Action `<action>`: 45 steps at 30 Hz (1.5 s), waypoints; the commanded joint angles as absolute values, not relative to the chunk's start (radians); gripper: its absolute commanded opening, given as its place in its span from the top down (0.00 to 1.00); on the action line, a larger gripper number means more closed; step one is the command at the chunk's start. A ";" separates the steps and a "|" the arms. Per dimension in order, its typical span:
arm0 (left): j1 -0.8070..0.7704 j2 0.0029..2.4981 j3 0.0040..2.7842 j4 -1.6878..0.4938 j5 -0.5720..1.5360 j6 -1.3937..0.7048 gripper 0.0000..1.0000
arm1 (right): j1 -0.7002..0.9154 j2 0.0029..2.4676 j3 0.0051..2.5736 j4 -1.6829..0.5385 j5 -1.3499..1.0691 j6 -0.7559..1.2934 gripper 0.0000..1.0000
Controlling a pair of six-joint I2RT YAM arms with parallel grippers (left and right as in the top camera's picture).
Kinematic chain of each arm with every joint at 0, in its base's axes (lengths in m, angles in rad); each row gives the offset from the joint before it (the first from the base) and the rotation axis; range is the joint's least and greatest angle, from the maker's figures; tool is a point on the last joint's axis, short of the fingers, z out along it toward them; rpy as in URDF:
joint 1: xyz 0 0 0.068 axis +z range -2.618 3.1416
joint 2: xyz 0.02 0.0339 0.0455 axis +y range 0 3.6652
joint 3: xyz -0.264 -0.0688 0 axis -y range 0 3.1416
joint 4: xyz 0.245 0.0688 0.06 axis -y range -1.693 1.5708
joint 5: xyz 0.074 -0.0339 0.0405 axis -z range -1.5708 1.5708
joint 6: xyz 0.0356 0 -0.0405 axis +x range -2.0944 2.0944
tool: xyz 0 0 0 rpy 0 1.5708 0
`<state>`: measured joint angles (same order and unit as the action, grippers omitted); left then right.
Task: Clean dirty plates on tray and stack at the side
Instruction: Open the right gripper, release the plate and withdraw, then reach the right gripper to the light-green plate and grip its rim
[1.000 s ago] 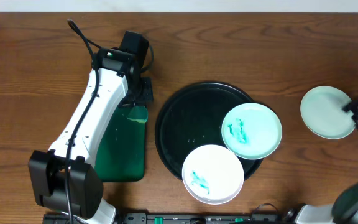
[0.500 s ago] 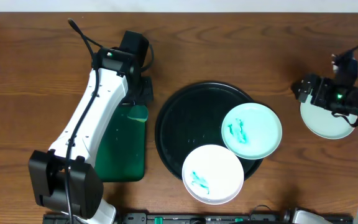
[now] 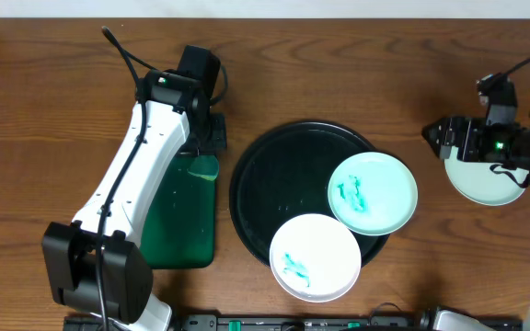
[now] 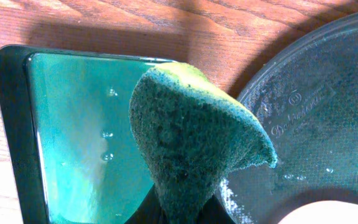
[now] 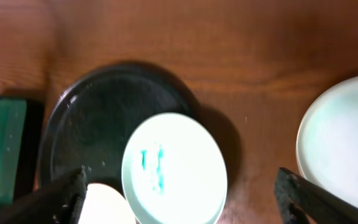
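Though both rest on the round black tray, the mint plate overhangs its right rim and the white plate its near edge, each streaked teal. A third, evenly pale mint plate lies on the wooden tabletop well to the right. The left hand clenches a coarse green sponge over a glossy dark-green rectangular tray. The right hand is spread wide, empty.
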<state>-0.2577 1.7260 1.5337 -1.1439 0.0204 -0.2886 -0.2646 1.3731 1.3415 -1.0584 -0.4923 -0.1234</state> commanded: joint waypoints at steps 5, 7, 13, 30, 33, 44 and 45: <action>-0.253 1.725 1.535 -1.143 0.019 -0.273 0.93 | -0.260 1.533 1.248 -1.109 -0.384 0.027 0.17; -0.253 1.725 1.535 -1.143 0.019 -0.273 0.93 | -0.260 1.574 1.198 -1.094 -0.380 0.041 0.18; -0.253 1.725 1.535 -1.151 0.019 -0.274 0.93 | -0.260 1.660 1.117 -1.036 -0.329 0.134 0.18; -0.253 1.725 1.535 -1.116 0.018 -0.273 0.93 | -0.191 1.669 1.107 -1.013 -0.333 0.083 0.17; -0.253 1.725 1.535 -1.105 0.018 -0.269 0.93 | -0.176 1.669 1.106 -1.016 -0.329 0.081 0.17; -0.253 1.725 1.535 -1.097 0.018 -0.255 0.93 | -0.167 1.670 1.076 -1.001 -0.240 0.134 0.21; -0.253 1.725 1.535 -1.097 0.018 -0.255 0.93 | -0.167 1.670 1.068 -0.993 -0.240 0.134 0.22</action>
<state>-0.2577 1.7260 1.5337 -1.0977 0.0204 -0.2745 -0.1787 1.6691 1.0904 -1.0042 -0.2668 0.1200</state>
